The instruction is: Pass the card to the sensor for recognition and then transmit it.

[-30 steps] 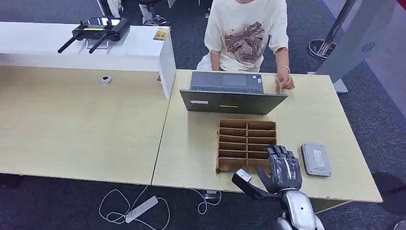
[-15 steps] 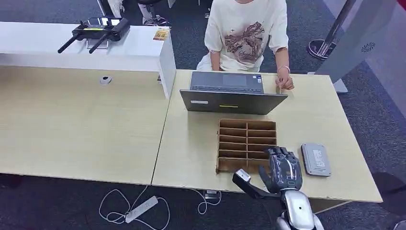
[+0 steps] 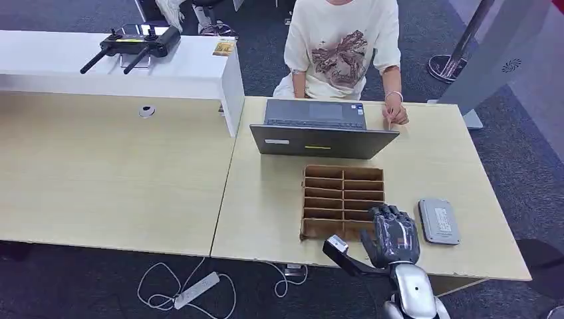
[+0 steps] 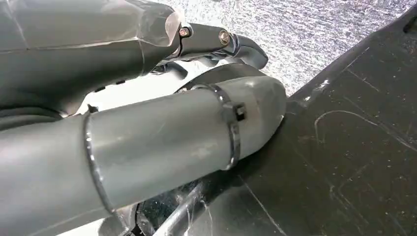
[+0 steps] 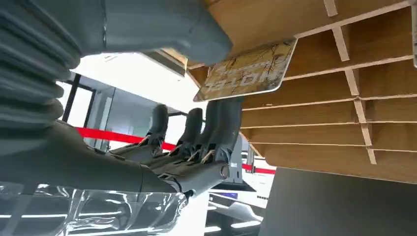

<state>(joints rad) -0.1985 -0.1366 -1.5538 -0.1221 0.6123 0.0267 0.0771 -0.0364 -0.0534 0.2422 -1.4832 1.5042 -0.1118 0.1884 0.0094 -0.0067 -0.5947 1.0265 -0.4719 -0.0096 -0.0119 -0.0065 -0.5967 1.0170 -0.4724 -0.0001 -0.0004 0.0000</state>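
Card, a thin yellowish rectangle printed with brown branching lines and lettering, is being pinched between the thick grey thumb and the dark fingers of the right hand, just over the wooden compartments.

In the head view, the right hand is being held at the near right corner of the brown wooden slotted organiser, its dark back turned up and its fingers curled over the nearest compartments. The organiser is being supported by a pale wooden table. A flat grey rectangular sensor pad is lying just beside the hand, on the right. A grey laptop is standing beyond the organiser, and a person in a cream printed T-shirt is sitting behind it, one hand resting on the table. A black controller with antennas is lying on a white counter.

In the left wrist view, the left hand is being seen from close behind as grey covers; whether it is open or closed cannot be told.

In the right wrist view, the card is being gripped beside the organiser's wooden dividers.
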